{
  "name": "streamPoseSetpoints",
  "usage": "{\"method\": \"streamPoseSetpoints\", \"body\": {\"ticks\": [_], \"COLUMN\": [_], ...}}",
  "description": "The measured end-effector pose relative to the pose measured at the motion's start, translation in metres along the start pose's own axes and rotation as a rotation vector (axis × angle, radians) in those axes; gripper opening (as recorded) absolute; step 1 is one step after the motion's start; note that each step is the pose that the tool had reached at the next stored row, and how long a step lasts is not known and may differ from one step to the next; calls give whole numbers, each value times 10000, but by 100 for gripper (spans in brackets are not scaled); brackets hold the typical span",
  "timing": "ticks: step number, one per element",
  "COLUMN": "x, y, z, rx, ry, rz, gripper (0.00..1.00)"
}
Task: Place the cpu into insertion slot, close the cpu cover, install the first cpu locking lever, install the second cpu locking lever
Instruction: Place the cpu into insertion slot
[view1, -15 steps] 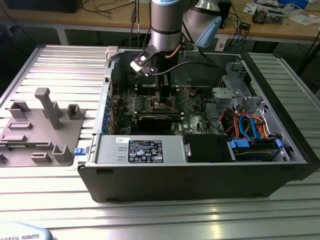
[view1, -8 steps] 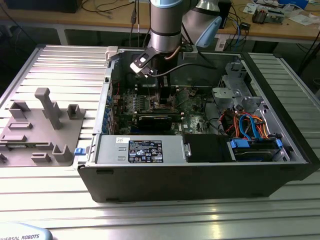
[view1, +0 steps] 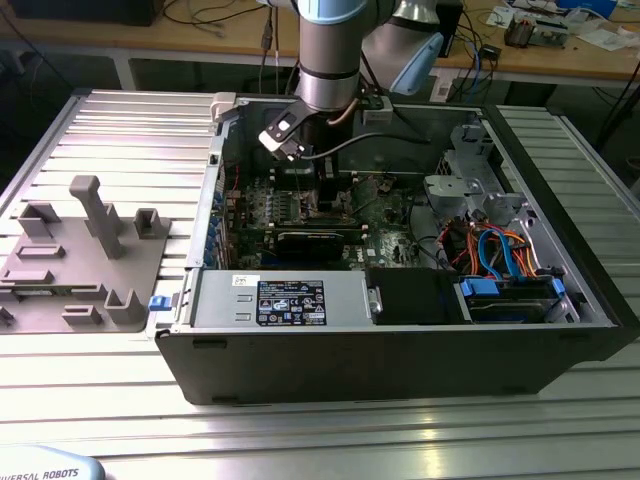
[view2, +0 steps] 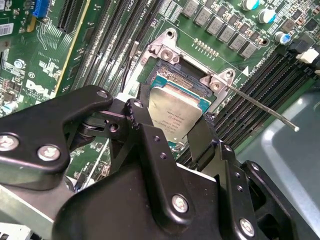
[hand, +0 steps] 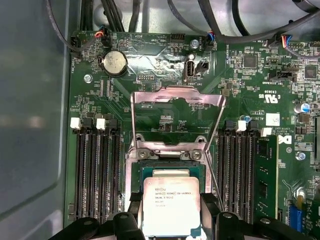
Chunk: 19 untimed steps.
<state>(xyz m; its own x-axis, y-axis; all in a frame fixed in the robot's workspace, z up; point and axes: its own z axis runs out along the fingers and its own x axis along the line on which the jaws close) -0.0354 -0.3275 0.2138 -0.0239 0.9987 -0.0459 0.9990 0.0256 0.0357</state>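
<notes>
The hand (view2: 172, 131) is clamped on one cpu (view2: 176, 109), with its two black fingers (view2: 148, 140) pressed against opposite edges of the silver-topped chip. The cpu sits over the one insertion slot (hand: 172, 169) and hides the part nearest the hand, so a strip of the dark recess shows beyond the chip's far edge. Whether the chip already touches the slot I cannot tell.

The single cpu cover (hand: 160, 92) stands open, swung back on its hinge at the slot's far edge. Green circuit board (hand: 250, 100) shows through its one square opening. Two thin wire locking levers are both unlatched. One (view2: 260, 107) juts out from a corner of the slot's rim, and the other (view2: 131, 60) lies along the opposite side.

Two banks of long black memory slots (hand: 100, 170) flank the slot, one on each side. One round coin battery (hand: 114, 63) sits on the board past the cover.

In the exterior view one arm (view1: 328, 50) reaches down into one open computer case (view1: 400, 350), which lies on a ribbed metal table (view1: 120, 130). Inside the case are one grey power supply box (view1: 290, 300) and a bundle of blue and orange cables (view1: 500, 250). One grey moulded fixture (view1: 90, 260) rests on the table just beside the case, at the exterior view's left
</notes>
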Motion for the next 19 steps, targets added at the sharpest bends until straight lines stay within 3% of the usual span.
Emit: {"method": "streamPoseSetpoints", "body": {"ticks": [5, 19], "x": [-3, 14], "y": [-2, -8], "z": [52, 119], "rx": [1, 6], "ry": [0, -4], "rz": [19, 169], "gripper": [54, 54]}}
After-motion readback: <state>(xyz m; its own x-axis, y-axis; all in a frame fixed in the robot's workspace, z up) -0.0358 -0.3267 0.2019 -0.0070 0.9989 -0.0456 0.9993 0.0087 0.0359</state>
